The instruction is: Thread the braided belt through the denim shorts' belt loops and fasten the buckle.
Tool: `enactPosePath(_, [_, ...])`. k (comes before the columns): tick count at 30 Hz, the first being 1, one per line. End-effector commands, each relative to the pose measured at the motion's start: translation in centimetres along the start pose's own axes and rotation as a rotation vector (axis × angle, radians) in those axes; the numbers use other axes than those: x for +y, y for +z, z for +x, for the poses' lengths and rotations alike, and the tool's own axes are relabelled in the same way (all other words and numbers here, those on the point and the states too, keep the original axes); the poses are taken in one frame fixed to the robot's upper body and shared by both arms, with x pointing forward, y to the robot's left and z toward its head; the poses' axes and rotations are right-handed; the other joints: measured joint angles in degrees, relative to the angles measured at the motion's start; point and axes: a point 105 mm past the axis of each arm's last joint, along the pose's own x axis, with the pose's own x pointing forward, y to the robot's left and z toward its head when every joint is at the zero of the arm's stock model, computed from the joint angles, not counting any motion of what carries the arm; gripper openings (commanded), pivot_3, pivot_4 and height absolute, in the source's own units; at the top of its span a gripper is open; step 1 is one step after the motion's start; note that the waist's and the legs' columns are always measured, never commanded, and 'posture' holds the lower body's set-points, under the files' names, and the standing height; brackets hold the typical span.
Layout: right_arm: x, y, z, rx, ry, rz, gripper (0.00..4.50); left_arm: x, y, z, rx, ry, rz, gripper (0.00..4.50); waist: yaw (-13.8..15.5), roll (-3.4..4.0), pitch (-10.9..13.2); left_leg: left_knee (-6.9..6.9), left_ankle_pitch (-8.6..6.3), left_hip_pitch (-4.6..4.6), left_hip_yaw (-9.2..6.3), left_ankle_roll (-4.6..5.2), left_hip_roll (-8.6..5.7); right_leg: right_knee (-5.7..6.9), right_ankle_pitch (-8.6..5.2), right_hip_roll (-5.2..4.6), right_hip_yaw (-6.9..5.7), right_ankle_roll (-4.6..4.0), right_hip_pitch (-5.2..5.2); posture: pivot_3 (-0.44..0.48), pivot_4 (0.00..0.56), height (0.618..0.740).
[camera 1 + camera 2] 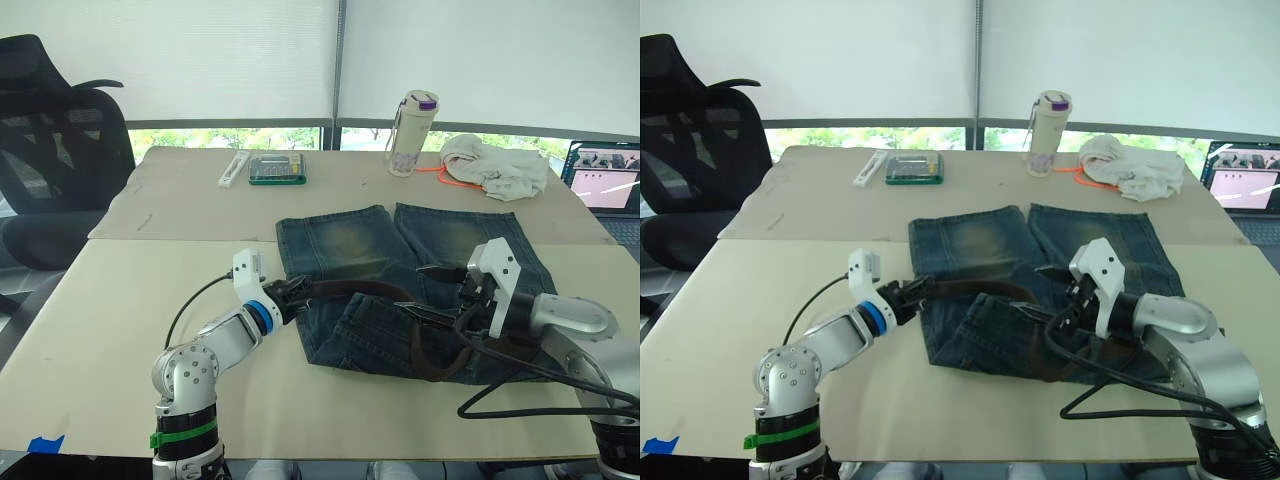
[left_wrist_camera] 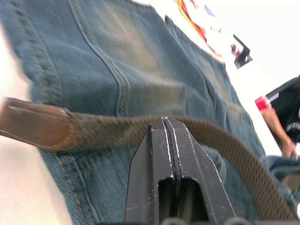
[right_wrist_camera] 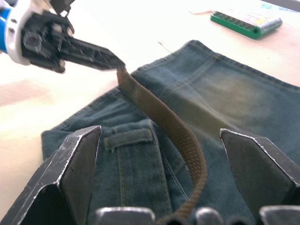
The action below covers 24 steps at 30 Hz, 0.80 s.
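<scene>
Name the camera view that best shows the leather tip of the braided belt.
The left wrist view: the leather tip of the braided belt lies just past the shut left tool. Both eye views show the strap small; the right wrist view hides the tip behind the left tool.

Bright daylight comes through the far window blinds (image 1: 230,60); shadows are soft, and both wrist views are blurred close up.
</scene>
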Motion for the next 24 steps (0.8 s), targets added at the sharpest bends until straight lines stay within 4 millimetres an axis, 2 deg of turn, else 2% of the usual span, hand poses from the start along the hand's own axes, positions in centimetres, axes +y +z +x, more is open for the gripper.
enactPosePath(1, [-0.2, 1.5, -0.3, -0.048, -0.020, -0.057, 4.50, -1.0, 1.5, -1.1, -0.062, -0.081, -0.014, 0.81, 0.02, 0.00, 0.00, 0.00, 0.01, 0.00, 0.00, -0.01, 0.00, 0.01, 0.00, 0.00, 0.00, 0.00, 0.00, 0.000, 0.150, 0.737])
enactPosePath(6, [-0.3, 1.6, -0.3, -0.048, -0.020, -0.065, 4.50, -0.5, 2.1, -0.8, -0.060, -0.012, 0.070, 2.54, 0.16, 0.00, 0.00, 0.01, 0.01, 0.00, 0.00, -0.01, -0.03, -0.01, 0.00, 0.00, 0.00, 0.00, 0.02, 0.000, 0.150, 0.737])
enactPosePath(7, [-0.3, 1.7, -0.2, -0.050, -0.020, -0.065, 4.50, -0.1, 2.7, -0.6, -0.068, 0.041, 0.229, 2.86, 0.19, 0.00, 0.00, 0.01, 0.01, 0.00, 0.00, -0.01, -0.03, -0.01, 0.00, 0.00, 0.00, 0.00, 0.02, 0.000, 0.150, 0.737])
enactPosePath(8, [-0.4, 1.7, -0.2, -0.052, -0.022, -0.066, 4.50, -0.6, 3.3, -0.5, -0.066, 0.032, 0.455, 3.12, 0.18, -0.05, 0.03, 0.01, 0.01, 0.00, 0.00, -0.01, -0.03, -0.01, 0.00, 0.00, -0.01, 0.00, 0.02, 0.000, 0.150, 0.737])
enactPosePath(10, [-0.3, 1.8, -0.1, -0.053, -0.022, -0.066, 4.50, -1.2, 3.2, -0.4, -0.032, -0.026, 0.771, 3.83, -0.02, -0.04, 0.03, -0.08, 0.07, 0.01, 0.03, -0.12, -0.14, -0.01, 0.02, 0.08, 0.00, -0.06, -0.02, 0.000, 0.150, 0.737])
enactPosePath(12, [-0.3, 1.9, 0.0, -0.052, -0.017, -0.063, 4.50, -0.7, 2.5, -0.5, 0.023, -0.107, 0.953, 4.45, 0.01, -0.02, 0.02, -0.12, 0.07, 0.06, 0.07, -0.13, -0.12, -0.03, 0.00, 0.10, 0.00, -0.10, -0.03, 0.000, 0.150, 0.737])
enactPosePath(16, [-0.4, 2.1, 0.1, -0.052, -0.012, -0.062, 4.50, 2.4, 2.3, -0.2, 0.163, -0.218, 1.161, 4.45, 0.12, -0.03, 0.02, -0.20, 0.07, 0.06, 0.14, -0.13, 0.01, -0.12, -0.01, 0.07, 0.01, -0.12, -0.06, 0.000, 0.150, 0.737])
enactPosePath(21, [-0.4, 2.4, 0.2, -0.051, -0.005, -0.073, 4.50, 3.6, 2.5, 1.9, 0.230, -0.351, 1.123, 4.45, 0.57, -0.04, 0.03, -0.19, 0.05, -0.01, 0.11, -0.09, 0.01, -0.07, -0.01, 0.05, -0.08, -0.11, -0.10, 0.000, 0.150, 0.737])
enactPosePath(24, [-0.1, 2.4, 0.3, -0.053, -0.002, -0.069, 4.50, 3.6, 2.6, 3.4, 0.239, -0.410, 1.053, 4.45, 0.76, -0.05, 0.04, -0.05, 0.04, -0.09, 0.12, -0.05, -0.03, -0.06, -0.01, 0.06, -0.12, -0.08, -0.09, 0.000, 0.150, 0.737])
